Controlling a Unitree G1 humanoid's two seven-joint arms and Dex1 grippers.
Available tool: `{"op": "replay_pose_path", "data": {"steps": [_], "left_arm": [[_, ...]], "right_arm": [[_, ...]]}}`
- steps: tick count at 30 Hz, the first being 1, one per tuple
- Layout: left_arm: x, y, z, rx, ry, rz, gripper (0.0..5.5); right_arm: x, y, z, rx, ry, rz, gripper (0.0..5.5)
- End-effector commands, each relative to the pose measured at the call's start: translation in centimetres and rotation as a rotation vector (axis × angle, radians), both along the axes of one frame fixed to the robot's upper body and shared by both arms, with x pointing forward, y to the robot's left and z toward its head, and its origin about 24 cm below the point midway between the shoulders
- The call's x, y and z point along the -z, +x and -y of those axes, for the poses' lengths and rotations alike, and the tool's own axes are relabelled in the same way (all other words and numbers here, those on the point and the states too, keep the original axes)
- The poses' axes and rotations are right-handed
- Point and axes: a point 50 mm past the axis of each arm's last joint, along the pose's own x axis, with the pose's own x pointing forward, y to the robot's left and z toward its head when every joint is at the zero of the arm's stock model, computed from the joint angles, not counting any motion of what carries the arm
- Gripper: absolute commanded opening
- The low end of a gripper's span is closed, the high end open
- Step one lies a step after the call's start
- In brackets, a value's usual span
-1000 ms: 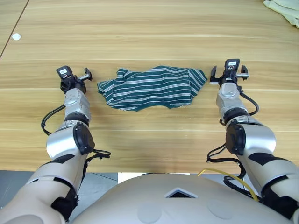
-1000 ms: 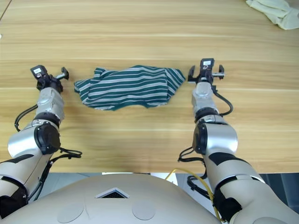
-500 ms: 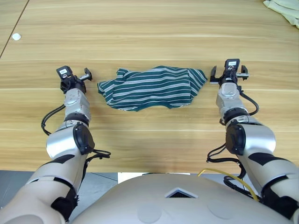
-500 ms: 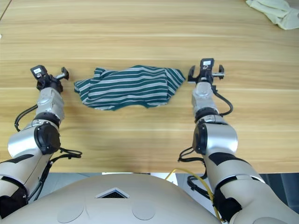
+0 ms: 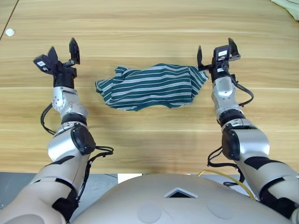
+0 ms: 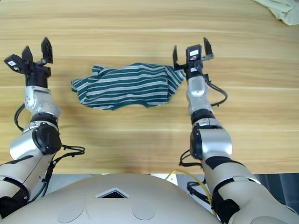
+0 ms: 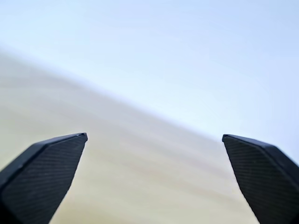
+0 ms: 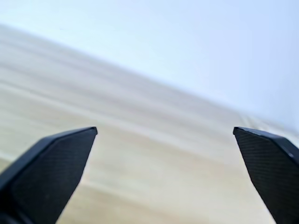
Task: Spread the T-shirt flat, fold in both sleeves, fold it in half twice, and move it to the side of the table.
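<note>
Left gripper (image 5: 62, 51) and right gripper (image 5: 215, 47) have both lifted and tipped upward since a second ago, their fingers now standing clear of the worktop (image 5: 149, 28); the head camera has shifted a little too. Both are released, jaws spread wide, nothing between them. T-shirt (image 5: 152, 87): dark green knit with thin white stripes, crumpled in a wide, wrinkled heap mid-worktop between the arms, right gripper just beside its right edge, left gripper well apart. Worktop is pale wood-grain planking, smooth. Wrist views add only the dark, finely woven, wedge-shaped fingertips (image 7: 46, 172) (image 8: 51, 168) over blurred wood and a pale background. Pale cloth (image 6: 280, 9) at the far right corner, cut off. Small white disc (image 5: 9, 31) far left, unclear what.
</note>
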Motion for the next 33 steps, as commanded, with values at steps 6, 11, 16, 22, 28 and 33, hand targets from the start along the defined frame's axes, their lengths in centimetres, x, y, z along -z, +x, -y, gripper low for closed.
{"op": "replay_pose_path", "data": {"steps": [6, 11, 16, 22, 28, 33], "left_arm": [[1.7, -9.8, 8.3, 0.892, 0.824, 0.158, 5.38], [3.4, -9.3, 7.9, 0.846, 1.018, 0.050, 5.38], [3.7, -8.2, 7.1, 0.730, 1.158, 0.028, 5.38], [2.8, -7.5, 6.5, 0.661, 1.201, 0.060, 5.38], [3.0, -7.1, 5.9, 0.629, 1.275, 0.034, 5.38], [3.1, -7.2, 6.0, 0.629, 1.298, 0.039, 5.38]], "right_arm": [[2.9, -10.0, -2.1, -0.681, -0.522, -0.057, 5.40], [0.0, -8.2, 0.2, -0.491, -0.456, 0.012, 5.40], [-3.8, -7.5, 1.9, -0.385, -0.297, 0.123, 5.40], [-3.3, -6.1, 2.9, -0.283, -0.417, 0.070, 5.40], [1.1, -4.6, 3.2, -0.189, -0.723, -0.087, 5.40], [4.4, -4.1, 3.2, -0.162, -0.927, -0.169, 5.40]]}}
